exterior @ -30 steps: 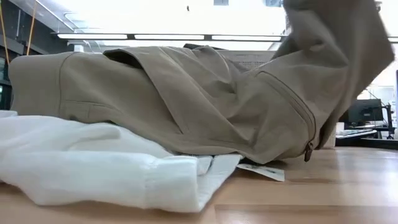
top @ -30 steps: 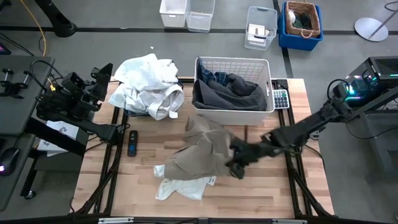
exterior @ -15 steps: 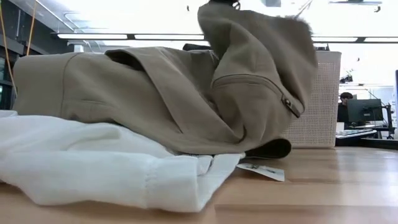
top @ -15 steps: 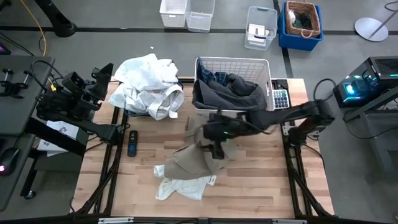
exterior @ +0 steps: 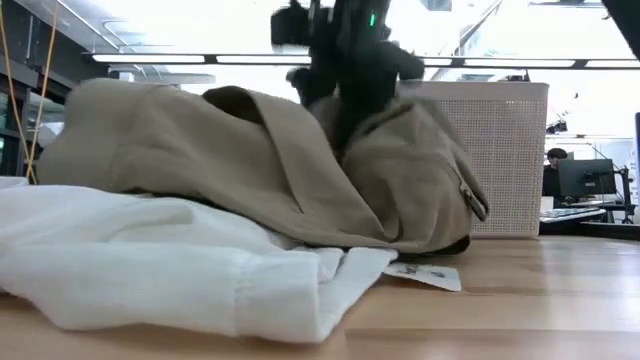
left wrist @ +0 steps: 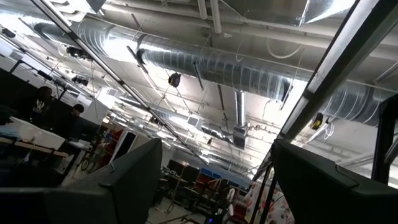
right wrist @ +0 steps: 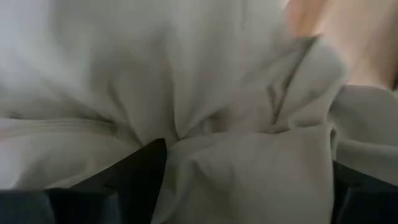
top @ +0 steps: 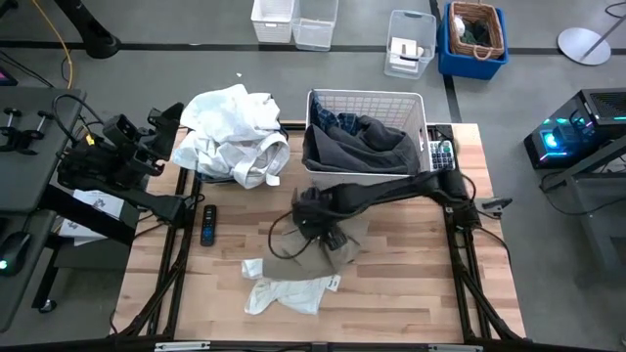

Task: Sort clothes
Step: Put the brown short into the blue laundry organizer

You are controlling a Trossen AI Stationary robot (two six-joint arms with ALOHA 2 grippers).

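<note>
The tan garment (top: 328, 244) lies bunched at the table's middle, partly on a white garment (top: 289, 291) near the front edge; the low view shows tan (exterior: 250, 170) resting on white (exterior: 150, 260). My right gripper (top: 313, 221) reaches in from the right and stands low over the tan heap, open, with tan cloth bulging between its fingers (right wrist: 249, 158). More white clothes (top: 235, 137) are piled at the far left. The plaid and dark grey ones lie in the white basket (top: 421, 161). My left gripper (top: 161, 132) waits open at the table's left edge. My right gripper comes at the tan garment from above, slanting in from the table's right. A bunched fold on top of the heap (right wrist: 186, 134) bulges up between the spread fingers. The cloth lies slack on the heap, and I cannot tell whether the fingers (right wrist: 146, 174) still touch it.
A black remote (top: 207, 225) lies left of the clothes, and a calculator (top: 440, 154) right of the basket. Bare wood shows at the near right. Bins stand on the floor beyond the far edge. A person (exterior: 556, 160) sits far back in the room.
My right gripper has swept from the near right to the table's middle with the tan garment's right part. That part was lifted, folded over leftward and now lies slack on the heap. The garment's left part and the white one beneath stayed put.
</note>
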